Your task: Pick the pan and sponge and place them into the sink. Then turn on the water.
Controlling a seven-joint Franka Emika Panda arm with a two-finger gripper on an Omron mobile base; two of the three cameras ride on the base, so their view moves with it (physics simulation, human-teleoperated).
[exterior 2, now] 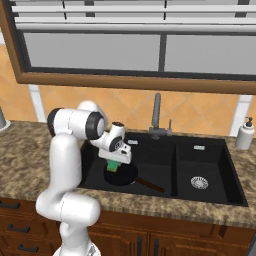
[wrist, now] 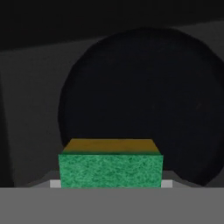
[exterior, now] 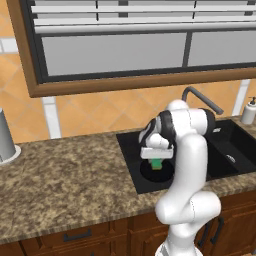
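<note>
- The gripper points straight down over the wide basin of the sink, and it is clamped on the sponge, which sits between its jaws.
- From the right base camera the sponge shows as a small green block just under the gripper, clear of the basin floor.
- Directly below the gripper lies the pan, flat on the bottom of the wide basin, black on black.
- The pan's thin brown handle runs away from the gripper toward the front of the basin, near the wall that divides the two basins.
- Looking along the hand, the sponge is close up at the bottom, green face below a yellow strip, with the round dark pan spread out beyond it.
- The tap stands behind the gripper at the back edge of the sink, well apart from it.
- The narrower basin with its silver drain lies off to the gripper's right side.
- A white soap bottle stands on the counter further right, past the sink's far corner.
</note>
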